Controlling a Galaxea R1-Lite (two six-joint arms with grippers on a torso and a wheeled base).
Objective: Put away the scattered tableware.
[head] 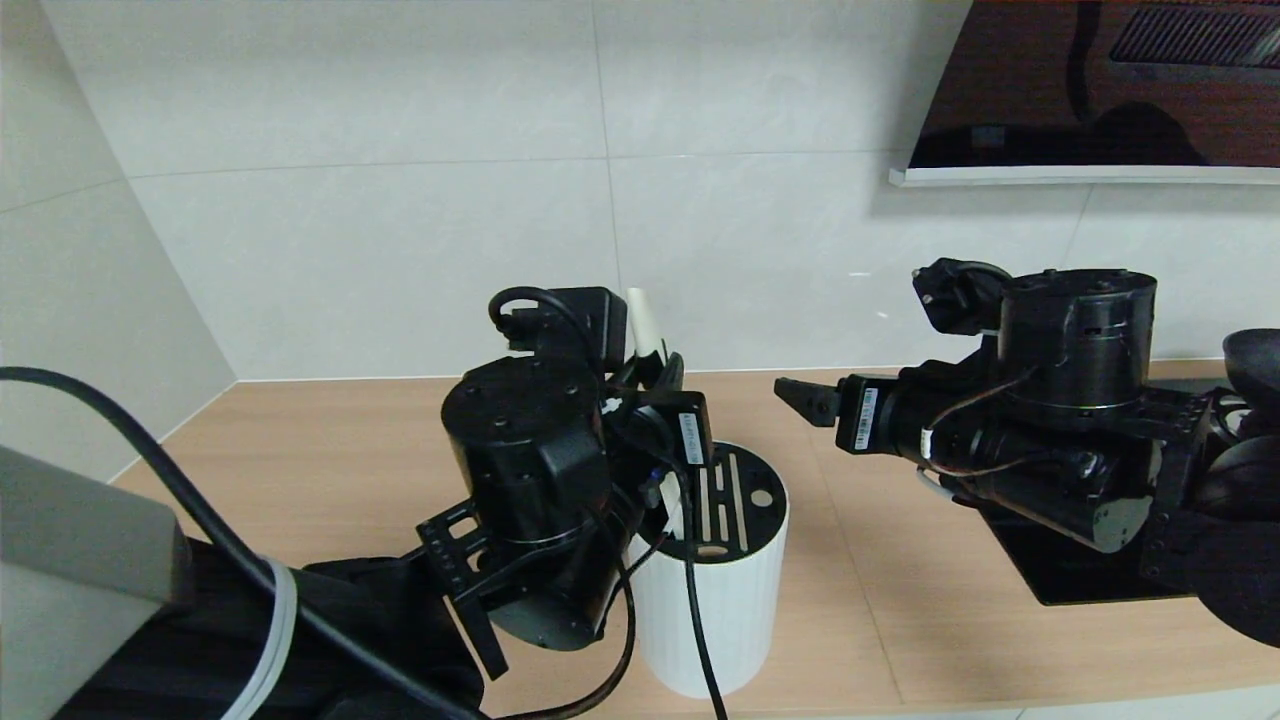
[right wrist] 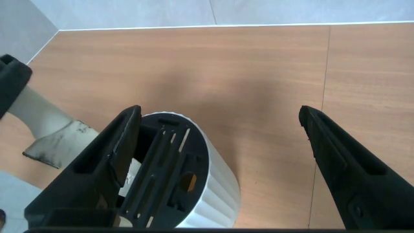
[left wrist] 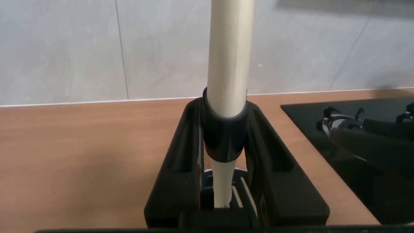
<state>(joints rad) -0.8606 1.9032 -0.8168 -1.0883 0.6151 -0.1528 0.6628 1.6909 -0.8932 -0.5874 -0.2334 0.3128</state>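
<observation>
Head view: white round knife holder (head: 735, 600) with a black slotted top, standing on the wooden counter (head: 330, 450) near its front edge.
Knife (head: 645, 325): cream handle pointing up and tilted a little, blade end down toward the holder's top.
Left gripper (head: 655, 375): just above the holder, closed firmly on the knife.
Left wrist view: handle (left wrist: 229, 52) with a black collar, clamped between the two black fingers (left wrist: 184, 149), with slots just below it.
Right wrist view: grey blade (right wrist: 52, 145) beside the holder (right wrist: 213, 188) and partly hidden by a finger; possibly touching the slotted top, contact not clear.
Right gripper (right wrist: 220, 155): spread wide and holding nothing, fingers (right wrist: 97, 162) on either side of the holder, above it and more to the right.
Cooktop (head: 1080, 570): black glass set in the counter, right of the holder and under the right arm.
Wall (head: 400, 200): pale tiles behind the counter.
Hood (head: 1100, 90): dark, at the upper right.
</observation>
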